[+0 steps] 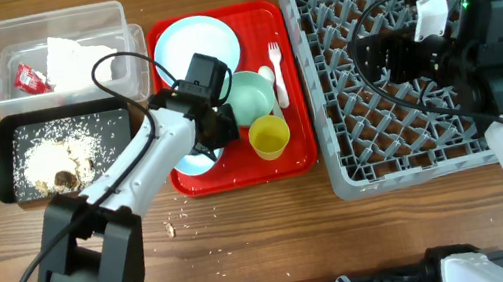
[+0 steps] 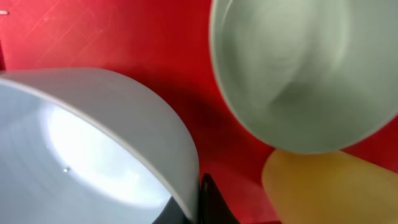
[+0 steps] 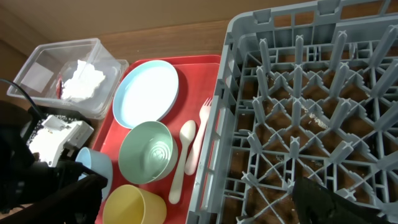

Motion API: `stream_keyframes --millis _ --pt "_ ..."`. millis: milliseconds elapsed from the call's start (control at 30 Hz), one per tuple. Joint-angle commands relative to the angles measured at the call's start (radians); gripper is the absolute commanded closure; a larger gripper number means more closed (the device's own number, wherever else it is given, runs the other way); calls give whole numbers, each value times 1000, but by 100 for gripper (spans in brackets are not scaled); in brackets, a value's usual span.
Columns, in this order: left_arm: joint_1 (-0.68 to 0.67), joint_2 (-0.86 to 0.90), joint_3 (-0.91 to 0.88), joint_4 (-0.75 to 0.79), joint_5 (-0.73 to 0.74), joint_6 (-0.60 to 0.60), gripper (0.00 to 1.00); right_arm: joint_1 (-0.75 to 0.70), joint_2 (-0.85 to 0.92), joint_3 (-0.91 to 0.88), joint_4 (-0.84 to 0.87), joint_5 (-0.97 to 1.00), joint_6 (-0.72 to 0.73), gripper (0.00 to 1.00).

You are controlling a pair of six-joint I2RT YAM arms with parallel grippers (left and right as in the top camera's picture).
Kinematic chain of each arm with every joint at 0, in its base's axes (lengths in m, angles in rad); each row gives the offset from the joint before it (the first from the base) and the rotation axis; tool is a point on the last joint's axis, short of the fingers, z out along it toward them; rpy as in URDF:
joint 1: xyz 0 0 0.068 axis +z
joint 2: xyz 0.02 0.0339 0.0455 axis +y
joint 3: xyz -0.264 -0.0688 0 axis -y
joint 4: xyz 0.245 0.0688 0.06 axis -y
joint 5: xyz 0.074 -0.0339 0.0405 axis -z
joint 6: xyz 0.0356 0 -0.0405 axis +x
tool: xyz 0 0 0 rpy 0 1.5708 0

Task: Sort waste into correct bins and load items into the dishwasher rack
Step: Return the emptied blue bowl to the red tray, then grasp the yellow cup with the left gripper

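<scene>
Seemingly the left fingers (image 2: 210, 200) straddle the rim of the light blue bowl (image 1: 194, 162) on the red tray (image 1: 290, 74), though I cannot tell whether they are pinching; a weak pinch could tip it onto the yellow cup (image 1: 269, 136); the right fingers (image 3: 342, 205), wide open, hover over the dishwasher rack (image 1: 413, 136)

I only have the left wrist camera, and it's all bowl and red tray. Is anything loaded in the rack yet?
Observer: No dishes show in the dishwasher rack where it's visible.
Operator: What's left to load outside my view?
Observer: A white fork and spoon lie side by side near the red tray's rack-side edge.
Operator: Anything else?
Observer: A pale blue plate sits at the tray's far end, beside the clear tub.
</scene>
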Motion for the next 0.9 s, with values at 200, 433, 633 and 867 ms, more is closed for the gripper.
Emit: stream_keyframes --millis 200,433,633,867 --pt "-11 5 1 -3 -9 -6 80 -5 8 24 -4 -17 7 0" --pt "-10 -17 89 -18 29 56 73 -5 8 24 -3 -17 8 0" --pt "-25 -31 117 1 103 213 58 -5 8 24 -4 -17 8 0" --pt "-101 -21 98 34 103 283 43 -5 8 24 -5 -17 11 0"
